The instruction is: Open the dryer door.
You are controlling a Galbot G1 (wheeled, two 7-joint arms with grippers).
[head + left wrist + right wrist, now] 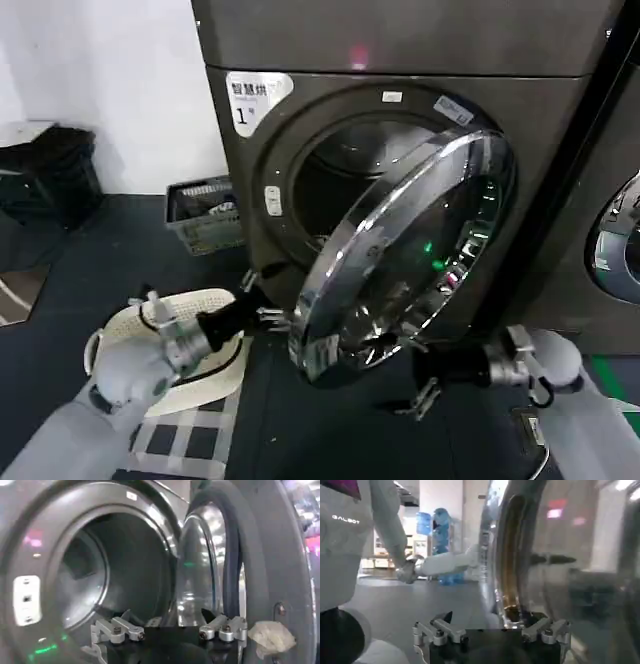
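At machine "1", dryer door hangs roughly half open; left gripper spread wide by its free edge, right gripper spread wide below, more swing probably needed.

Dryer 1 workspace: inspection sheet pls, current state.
Surface: dark floor, checked mat at lower left.
Job's things: dryer door swung partly open, drum exposed.
Clutter: white basket and grey crate on the floor, left of the machine.
Grippers: left claw open at the door's free edge; right claw open, under the door's lower rim.
Cables: a white one on the floor at lower right.
Surroundings: neighbouring machine on the right, white wall on the left.
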